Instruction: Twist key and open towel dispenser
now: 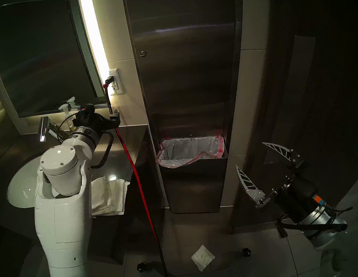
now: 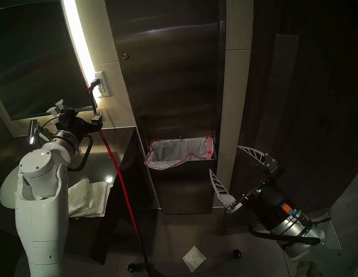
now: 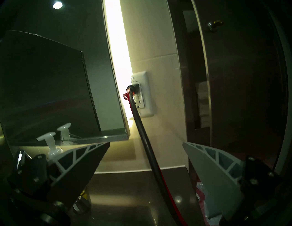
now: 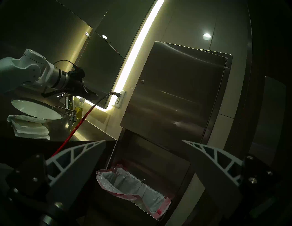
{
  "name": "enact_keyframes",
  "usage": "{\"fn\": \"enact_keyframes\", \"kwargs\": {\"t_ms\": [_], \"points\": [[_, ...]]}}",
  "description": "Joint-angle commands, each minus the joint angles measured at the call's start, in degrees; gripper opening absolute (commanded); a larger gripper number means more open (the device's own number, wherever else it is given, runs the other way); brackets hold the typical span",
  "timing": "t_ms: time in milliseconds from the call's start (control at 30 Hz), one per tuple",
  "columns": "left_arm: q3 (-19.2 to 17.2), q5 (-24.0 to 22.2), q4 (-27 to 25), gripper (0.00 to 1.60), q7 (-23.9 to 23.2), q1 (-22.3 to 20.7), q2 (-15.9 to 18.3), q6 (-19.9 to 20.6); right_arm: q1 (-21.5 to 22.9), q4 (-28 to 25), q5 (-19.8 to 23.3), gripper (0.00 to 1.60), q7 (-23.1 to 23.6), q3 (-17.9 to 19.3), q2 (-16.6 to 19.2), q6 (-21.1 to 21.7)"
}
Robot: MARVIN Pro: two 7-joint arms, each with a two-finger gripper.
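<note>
Key (image 3: pixel 215 25) up and right of the spread left fingers (image 3: pixel 210 164), jutting out of the slightly ajar towel dispenser (image 3: pixel 246 94) door; right fingers (image 1: pixel 249 184) spread too, lower and farther off

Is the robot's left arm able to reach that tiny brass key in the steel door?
Probably yes: the open left gripper hovers below-left of the brass key; only the black-and-red cord hangs nearby.

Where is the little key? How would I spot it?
Find the tall steel towel dispenser on the wall, right of the mirror. Near its door's left edge sits a small round lock with the key sticking out: the only small knob on that smooth door.
</note>
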Motion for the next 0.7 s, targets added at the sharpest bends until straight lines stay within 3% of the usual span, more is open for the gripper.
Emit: {"fn": "enact_keyframes", "kwargs": {"t_ms": [0, 167, 200, 233, 667], "points": [[0.3, -0.24, 0.85, 1.6, -2.65, -3.97, 2.8, -3.24, 0.18, -0.81, 0.17, 1.6, -0.02, 0.01, 0.07, 0.02], [1.38, -0.04, 2.49, 1.6, -4.8, -5.21, 4.43, -5.4, 0.19, -0.81, 0.17, 1.6, 0.0, 0.01, 0.04, 0.02], [1.7, 0.08, 3.12, 0.65, -5.07, -5.78, 4.71, -6.32, 0.2, -0.81, 0.17, 1.6, 0.01, 0.01, 0.03, 0.01], [1.82, 0.08, 3.49, 0.0, -5.28, -6.12, 4.8, -6.61, 0.2, -0.81, 0.17, 1.6, 0.01, 0.02, 0.02, 0.01], [3.5, -0.04, 9.69, 0.0, -9.59, -9.95, 7.94, -11.5, 0.21, -0.81, 0.16, 1.6, 0.05, 0.03, -0.04, 0.01]]}}
